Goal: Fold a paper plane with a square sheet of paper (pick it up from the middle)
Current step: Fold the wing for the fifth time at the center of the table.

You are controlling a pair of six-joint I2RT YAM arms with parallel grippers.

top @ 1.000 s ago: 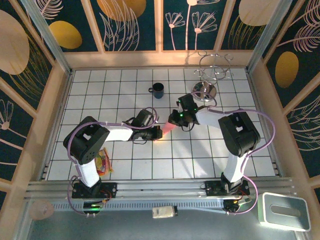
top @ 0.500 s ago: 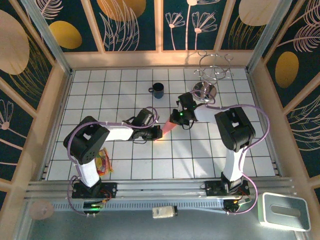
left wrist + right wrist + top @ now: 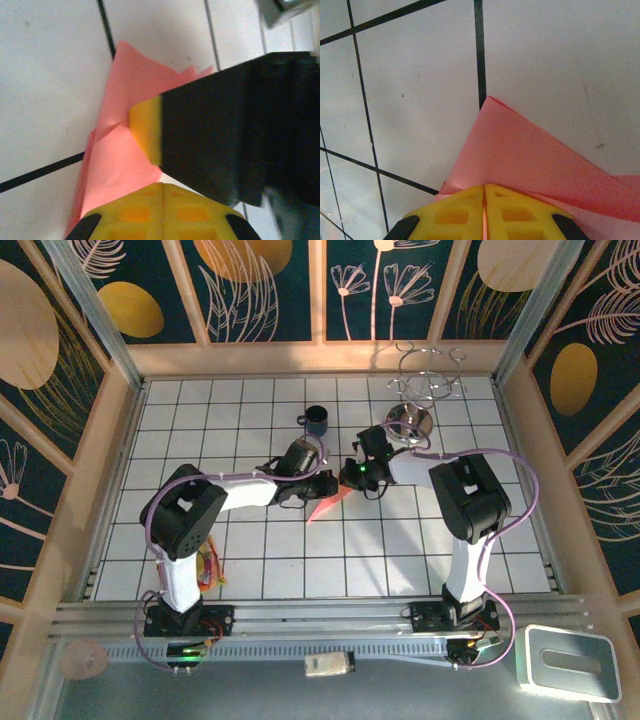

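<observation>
Overhead, paper plane [image 3: 326, 504] half-hidden; wrist views: jaws closed or nearly so, seemingly pressing.

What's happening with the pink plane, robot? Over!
Copy. The left gripper shut on the paper plane. The right gripper nearly shut on it too. The mug apart, behind.

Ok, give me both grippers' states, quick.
Left gripper: closed, pads together over the paper plane; whether it pinches it cannot be told.
Right gripper: nearly closed, same doubt.
</observation>
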